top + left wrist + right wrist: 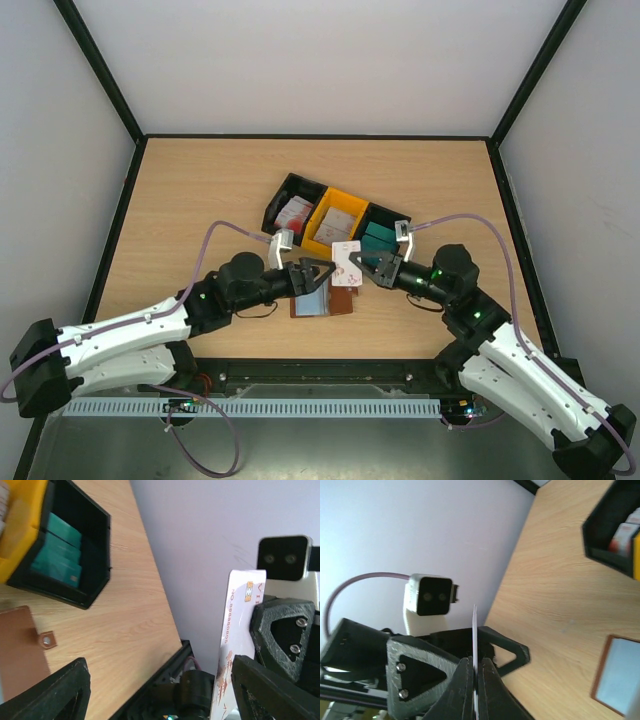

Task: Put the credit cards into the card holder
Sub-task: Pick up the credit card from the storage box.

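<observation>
The right gripper clamps a white credit card on edge above the open card holder, likely to pass it to the other gripper, while the left gripper gapes empty over the same holder

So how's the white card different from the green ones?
The white card is alone, pinched in the right end effector; the green cards lie stacked in a black bin. The white card has reddish marks; the green cards look mostly plain. Both are small, thin rectangles.
</observation>
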